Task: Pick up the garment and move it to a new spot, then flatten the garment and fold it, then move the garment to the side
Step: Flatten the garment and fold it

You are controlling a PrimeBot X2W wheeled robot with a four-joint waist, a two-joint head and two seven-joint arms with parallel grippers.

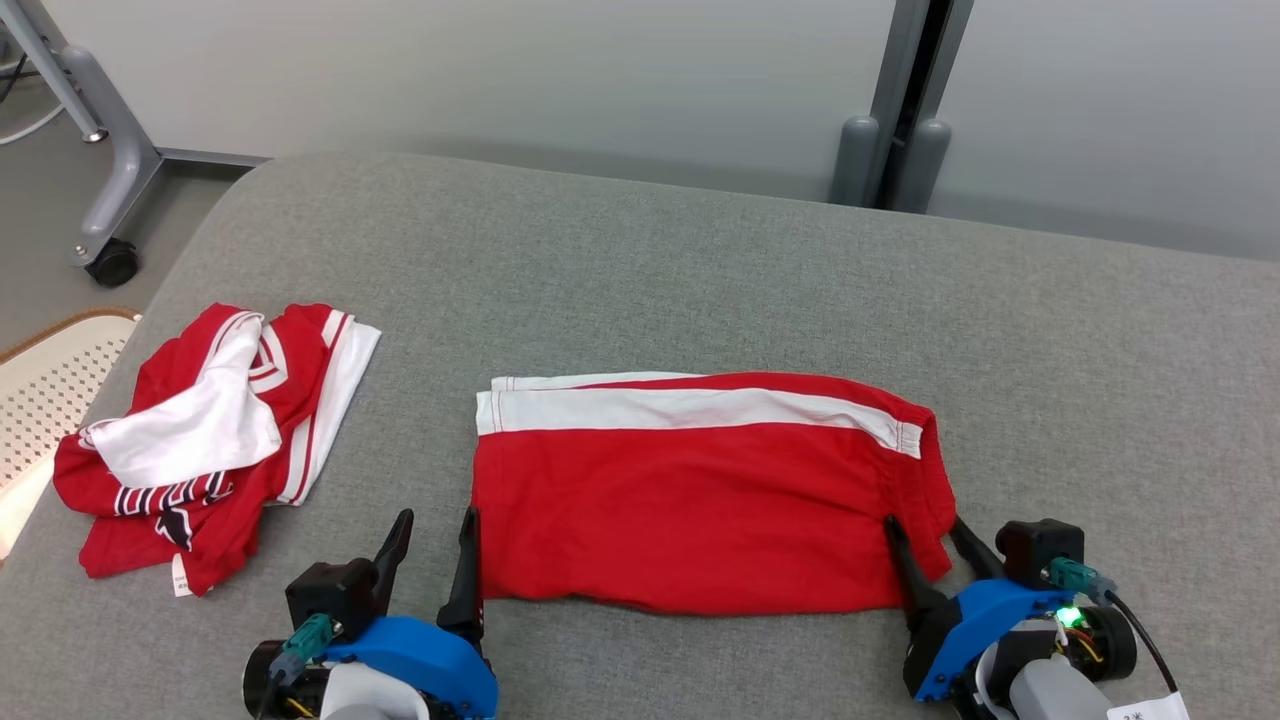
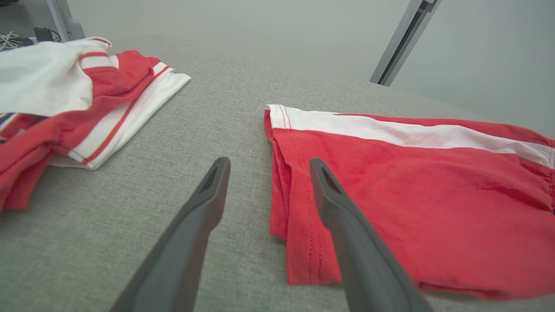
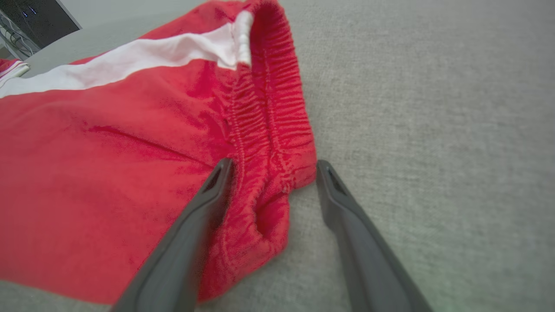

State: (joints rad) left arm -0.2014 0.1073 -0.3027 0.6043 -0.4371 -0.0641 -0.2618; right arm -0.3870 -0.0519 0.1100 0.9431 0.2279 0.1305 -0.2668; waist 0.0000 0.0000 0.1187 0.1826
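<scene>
Head high; wrists low beside garment

Two dark fingers of the left gripper stand spread apart above a grey fabric surface. The right finger overlaps the left edge of flat red shorts with a white stripe. A crumpled red-and-white shirt lies well apart, far left.

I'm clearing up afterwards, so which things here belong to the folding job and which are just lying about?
Job: red shorts, left gripper, right gripper, grey padded table.
Lying about: crumpled red-and-white jersey, wheeled stand, white perforated object.
</scene>
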